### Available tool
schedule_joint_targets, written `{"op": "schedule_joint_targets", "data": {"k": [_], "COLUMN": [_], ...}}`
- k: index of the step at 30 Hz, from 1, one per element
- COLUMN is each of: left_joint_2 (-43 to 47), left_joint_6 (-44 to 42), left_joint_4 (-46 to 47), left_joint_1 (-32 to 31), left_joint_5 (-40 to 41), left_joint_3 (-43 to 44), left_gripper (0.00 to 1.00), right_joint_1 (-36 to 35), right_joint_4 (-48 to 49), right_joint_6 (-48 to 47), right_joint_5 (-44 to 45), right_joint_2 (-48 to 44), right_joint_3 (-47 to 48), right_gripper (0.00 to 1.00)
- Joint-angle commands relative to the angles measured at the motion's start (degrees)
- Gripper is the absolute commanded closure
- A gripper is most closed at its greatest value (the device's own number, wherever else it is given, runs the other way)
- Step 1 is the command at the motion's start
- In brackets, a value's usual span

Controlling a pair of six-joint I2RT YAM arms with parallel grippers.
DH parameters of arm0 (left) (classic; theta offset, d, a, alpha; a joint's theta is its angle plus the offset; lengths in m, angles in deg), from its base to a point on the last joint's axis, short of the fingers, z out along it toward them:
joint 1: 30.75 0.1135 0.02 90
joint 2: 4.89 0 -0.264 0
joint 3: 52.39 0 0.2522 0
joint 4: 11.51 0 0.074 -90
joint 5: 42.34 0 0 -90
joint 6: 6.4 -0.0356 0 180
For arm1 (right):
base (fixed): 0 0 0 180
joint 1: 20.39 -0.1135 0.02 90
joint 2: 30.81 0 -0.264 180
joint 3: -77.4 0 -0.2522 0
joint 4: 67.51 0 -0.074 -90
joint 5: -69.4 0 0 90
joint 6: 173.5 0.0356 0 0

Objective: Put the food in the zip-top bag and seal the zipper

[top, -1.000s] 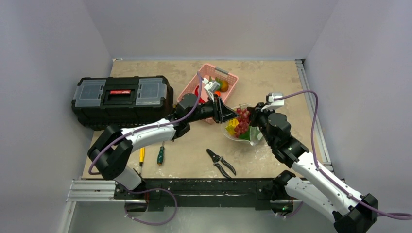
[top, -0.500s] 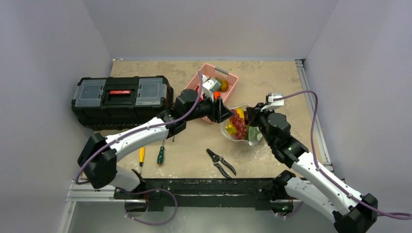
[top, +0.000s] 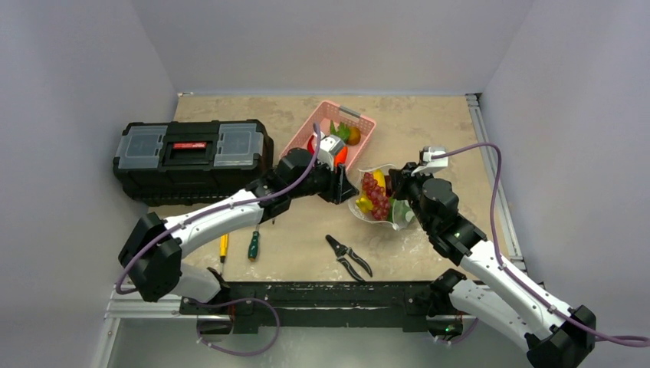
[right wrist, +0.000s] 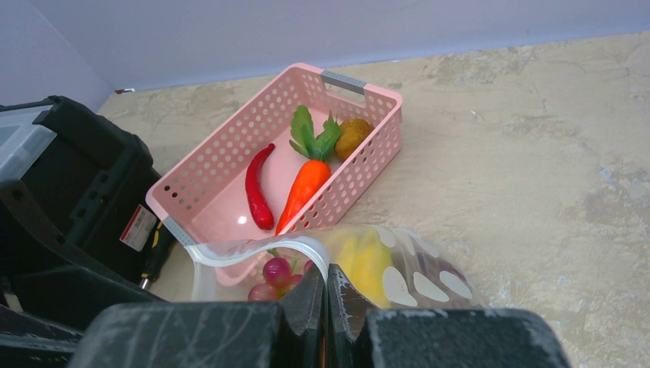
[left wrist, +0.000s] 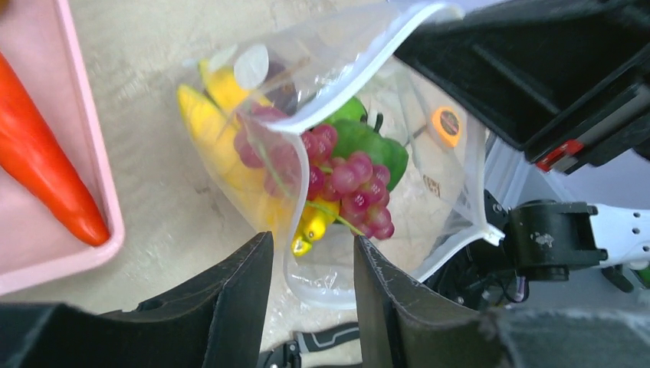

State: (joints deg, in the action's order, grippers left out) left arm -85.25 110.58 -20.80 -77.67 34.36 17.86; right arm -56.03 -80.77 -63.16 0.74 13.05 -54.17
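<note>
Mottled tan desk (top: 429,123), grey walls (top: 329,46); clear zip-top bag (left wrist: 452,176) right of middle, gaping, grapes (left wrist: 345,176) inside; left gripper (left wrist: 313,241) jaws apart; right gripper (right wrist: 326,276) jaws pinching its rim

White-shelled with black joints, the left arm (top: 222,215) and right arm (top: 490,267) each carry a purple cable (top: 498,172); the left gripper (left wrist: 310,241) ends in textured black fingers (left wrist: 230,307).

The top view looks down from high behind the near edge onto the whole table (top: 429,123). The left wrist view hangs close over the bag (left wrist: 452,184), facing down. The right wrist view sits low, facing the far wall across the bag toward the basket (right wrist: 207,176). All three share both.
</note>
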Motion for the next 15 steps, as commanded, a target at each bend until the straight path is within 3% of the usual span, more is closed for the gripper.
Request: {"op": "schedule_joint_targets", "data": {"k": [1,7,9,12,15], "left_joint_2": [-2.23,-3.90,-4.99,-5.92,-6.12], "left_joint_6": [4.48,5.51,5.84,5.94,5.50], "left_joint_4": [5.13,6.94,7.09,8.78,8.97], "left_joint_1": [-0.31,-2.09,-2.59,-3.06,-3.02], "left_joint_5": [-4.83,-6.60,-7.72,-9.25,-9.61], "left_joint_3": [-2.98,-1.88,-0.70,0.24,2.81], "left_gripper": [0.59,0.66,0.75,0.96,1.00], "right_joint_1": [-0.20,-0.22,-0.14,-0.20,-0.17], "right_joint_4": [2.32,2.55,2.42,2.26,2.23], "right_joint_6": [0.58,0.40,0.40,0.33,0.40], "right_joint_5": [-0.07,-0.18,-0.37,-0.19,-0.10], "right_joint_2": [-0.81,-0.44,-0.12,-0.44,-1.27], "right_joint_3": [0.47,0.42,0.58,0.53,0.21], "right_gripper": [1.00,1.00,1.00,1.00,1.00]}}
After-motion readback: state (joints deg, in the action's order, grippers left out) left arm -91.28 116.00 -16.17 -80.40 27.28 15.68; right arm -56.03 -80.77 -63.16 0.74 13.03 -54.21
